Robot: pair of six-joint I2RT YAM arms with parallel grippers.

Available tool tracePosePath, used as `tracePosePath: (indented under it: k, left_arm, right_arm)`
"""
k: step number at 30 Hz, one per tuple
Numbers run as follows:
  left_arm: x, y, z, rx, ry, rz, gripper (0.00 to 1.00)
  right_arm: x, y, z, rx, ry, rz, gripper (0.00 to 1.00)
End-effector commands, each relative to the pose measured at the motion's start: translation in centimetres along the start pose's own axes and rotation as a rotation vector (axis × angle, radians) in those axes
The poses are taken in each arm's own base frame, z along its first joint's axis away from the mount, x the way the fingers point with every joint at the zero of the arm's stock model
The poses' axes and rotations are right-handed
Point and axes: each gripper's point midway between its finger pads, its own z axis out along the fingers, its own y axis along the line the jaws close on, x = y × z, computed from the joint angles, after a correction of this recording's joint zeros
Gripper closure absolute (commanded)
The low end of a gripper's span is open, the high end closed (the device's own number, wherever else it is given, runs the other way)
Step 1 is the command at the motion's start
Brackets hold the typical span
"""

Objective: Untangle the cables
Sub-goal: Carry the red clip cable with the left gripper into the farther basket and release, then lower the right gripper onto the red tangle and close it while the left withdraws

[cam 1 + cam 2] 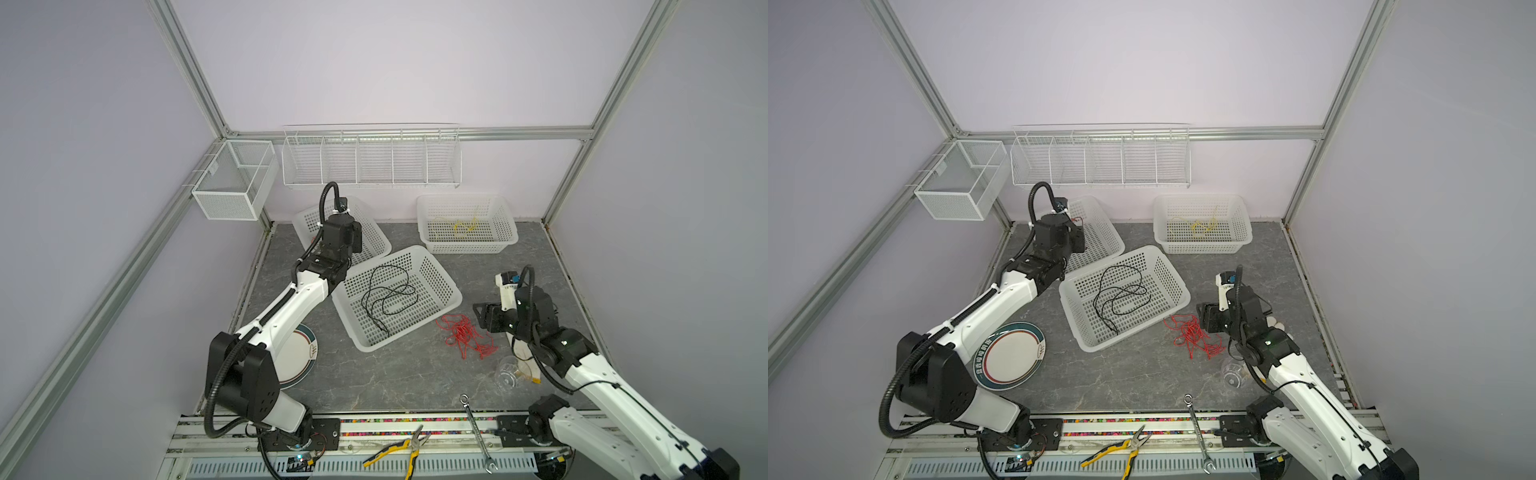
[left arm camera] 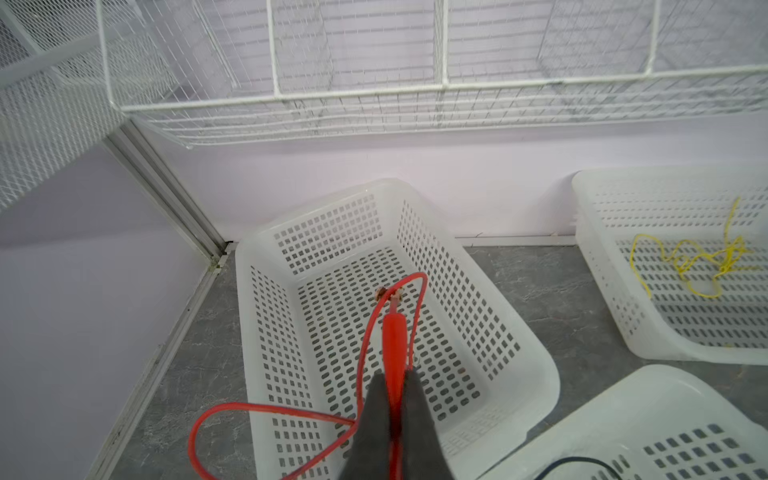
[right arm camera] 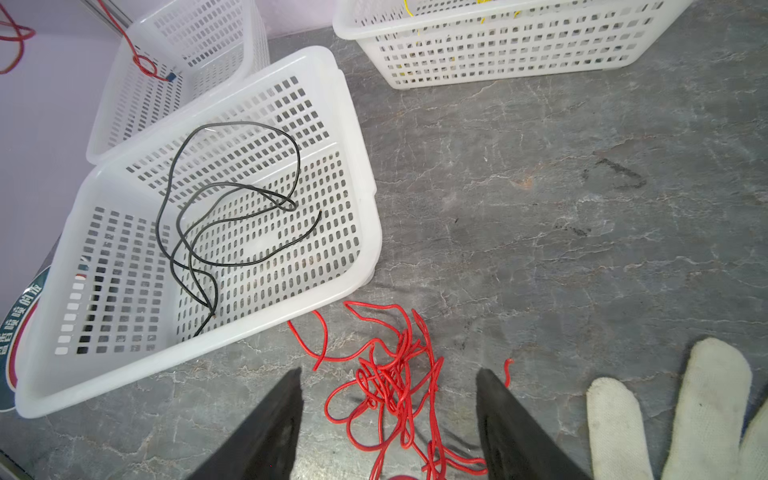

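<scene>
Middle basket held black cable, far basket yellow cable. Left pincer pinched red cable above corner basket; right pincer spread.

The white-and-black left arm reaches forward toward the far left corner of the grey surface, wrist tipped downward; its dark-fingered left pincer is clamped tight on a thin red cable; the white-and-black right arm sits folded nearer its base, wrist angled down; its right pincer hangs low with jaws spread wide, gripping nothing.
</scene>
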Motion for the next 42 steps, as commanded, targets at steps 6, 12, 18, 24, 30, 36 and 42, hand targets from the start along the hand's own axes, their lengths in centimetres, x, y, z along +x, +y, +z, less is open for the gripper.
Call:
tracePosePath:
  k: [6,12,18,24,30,36,42]
  left_arm:
    - [6.2,-1.5,5.6,0.019,0.175,0.037,1.00]
    - [9.9,-2.3,8.6,0.024,0.267,0.054,1.00]
    - [11.2,-2.2,9.3,0.015,0.315,0.042,1.00]
    - [10.1,-2.1,8.3,0.025,0.286,0.032,0.56]
    - [7.8,-2.1,6.4,0.070,0.234,0.007,0.41]
    - [6.0,-4.6,2.9,0.255,0.197,-0.018,0.40]
    - [6.0,-7.9,-1.8,0.389,0.134,0.023,0.39]
  right_arm:
    - [-0.3,0.6,0.6,-0.027,-0.004,-0.019,0.32]
    - [0.0,0.5,0.9,-0.022,0.008,-0.022,0.32]
    - [0.0,0.4,1.0,-0.016,0.009,-0.026,0.32]
    - [-0.1,0.4,1.5,-0.014,0.023,-0.026,0.32]
    - [0.1,0.2,2.0,0.013,0.063,-0.024,0.32]
    - [1.1,-0.5,2.4,0.053,0.126,-0.029,0.32]
    - [3.2,-0.6,2.6,0.039,0.213,-0.049,0.37]
